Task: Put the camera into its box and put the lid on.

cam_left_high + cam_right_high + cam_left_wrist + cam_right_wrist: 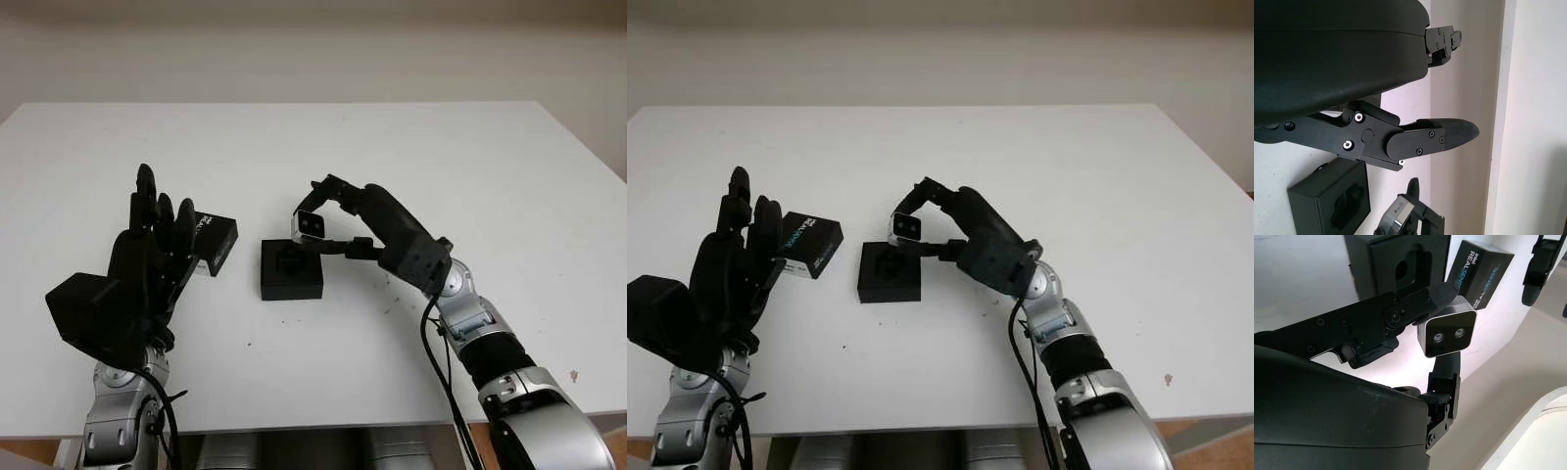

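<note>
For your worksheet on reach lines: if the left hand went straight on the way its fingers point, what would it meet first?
Nothing on the table; the lid lies just beyond and slightly beside the open left hand, but the hand would pass above it.

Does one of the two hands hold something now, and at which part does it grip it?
The right hand holds the small silver camera by its ends, fingers above and below, over the open black box. The left hand is open, beside the black printed lid.
</note>
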Robot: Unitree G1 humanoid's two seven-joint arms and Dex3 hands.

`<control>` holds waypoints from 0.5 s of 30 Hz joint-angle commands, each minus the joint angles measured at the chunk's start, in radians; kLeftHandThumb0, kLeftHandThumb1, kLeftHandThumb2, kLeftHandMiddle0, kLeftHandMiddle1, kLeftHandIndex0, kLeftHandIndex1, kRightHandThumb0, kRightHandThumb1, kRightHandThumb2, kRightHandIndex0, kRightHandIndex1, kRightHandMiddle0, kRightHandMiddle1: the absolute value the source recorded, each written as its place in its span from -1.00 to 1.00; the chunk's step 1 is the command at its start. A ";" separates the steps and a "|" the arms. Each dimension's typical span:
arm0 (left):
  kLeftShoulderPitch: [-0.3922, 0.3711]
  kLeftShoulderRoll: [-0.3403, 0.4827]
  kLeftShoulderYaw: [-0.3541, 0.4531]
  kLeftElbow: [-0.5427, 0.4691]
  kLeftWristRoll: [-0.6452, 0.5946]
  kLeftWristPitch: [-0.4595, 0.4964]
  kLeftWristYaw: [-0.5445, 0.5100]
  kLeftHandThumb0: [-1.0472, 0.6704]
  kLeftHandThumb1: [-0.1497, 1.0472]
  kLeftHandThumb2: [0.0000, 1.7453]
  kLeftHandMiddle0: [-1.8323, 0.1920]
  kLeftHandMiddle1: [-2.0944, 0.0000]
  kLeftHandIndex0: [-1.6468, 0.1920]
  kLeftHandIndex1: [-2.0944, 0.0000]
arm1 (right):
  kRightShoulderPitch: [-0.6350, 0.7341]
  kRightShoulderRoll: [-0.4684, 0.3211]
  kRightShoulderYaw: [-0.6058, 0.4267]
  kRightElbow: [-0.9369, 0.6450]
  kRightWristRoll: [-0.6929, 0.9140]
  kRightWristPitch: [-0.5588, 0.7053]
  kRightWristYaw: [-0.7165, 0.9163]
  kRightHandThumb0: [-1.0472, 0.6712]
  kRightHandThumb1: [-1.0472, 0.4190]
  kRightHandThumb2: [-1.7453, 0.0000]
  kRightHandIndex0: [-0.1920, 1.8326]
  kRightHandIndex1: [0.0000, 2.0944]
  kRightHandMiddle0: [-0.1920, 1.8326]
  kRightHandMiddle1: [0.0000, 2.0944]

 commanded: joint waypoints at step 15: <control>0.000 -0.003 0.000 -0.017 0.000 -0.002 0.001 -0.44 1.00 -0.42 0.95 0.95 0.96 0.96 | 0.007 0.034 0.054 -0.016 -0.047 0.013 -0.017 -0.31 -0.94 0.94 -0.53 -0.95 -0.46 0.43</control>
